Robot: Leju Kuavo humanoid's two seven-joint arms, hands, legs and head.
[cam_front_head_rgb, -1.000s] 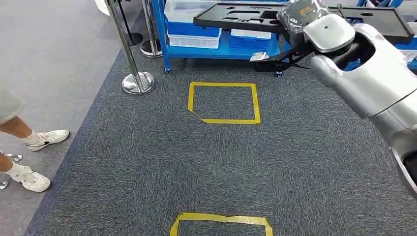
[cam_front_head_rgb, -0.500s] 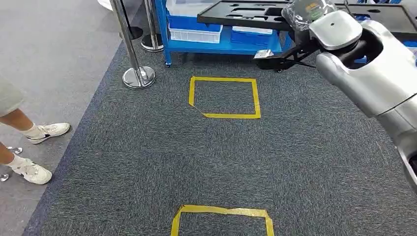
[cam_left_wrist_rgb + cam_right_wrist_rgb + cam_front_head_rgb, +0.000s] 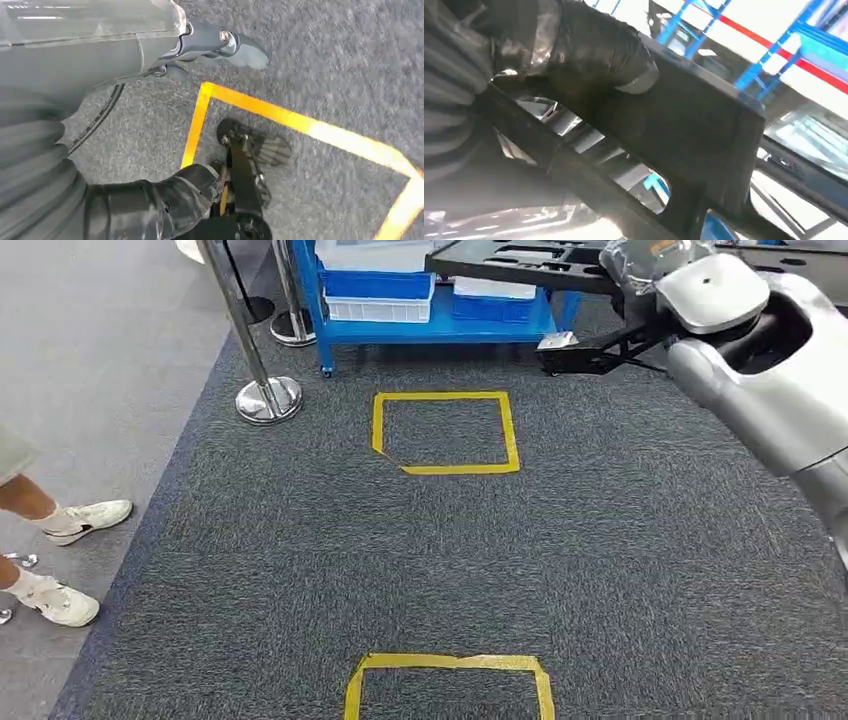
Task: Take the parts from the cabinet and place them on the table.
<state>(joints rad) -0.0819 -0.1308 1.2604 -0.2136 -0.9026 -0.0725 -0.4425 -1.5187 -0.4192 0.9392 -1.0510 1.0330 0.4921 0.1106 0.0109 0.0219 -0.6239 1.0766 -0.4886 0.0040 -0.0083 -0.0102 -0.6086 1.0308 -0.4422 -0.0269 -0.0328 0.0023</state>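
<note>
Right robot hand (image 3: 589, 60) raised high at front, fingers wrapped over edge of black part (image 3: 704, 130), gripping it beside blue cabinet (image 3: 440, 328). Left robot hand (image 3: 220, 42) hangs over carpet, state unclear.

Open carpet (image 3: 450, 560) is stretching ahead, with two yellow tape squares, the near one (image 3: 448, 680) and the far one (image 3: 446, 432), lying flat on it. The blue shelf cart (image 3: 430, 300) is blocking the far end, stacked with blue and white bins. Two chrome stanchions (image 3: 262, 390) are standing at its left corner. A person's feet (image 3: 70, 560) are crowding the left edge. The right arm is carrying the black tray (image 3: 520, 260) over the cart's front.
</note>
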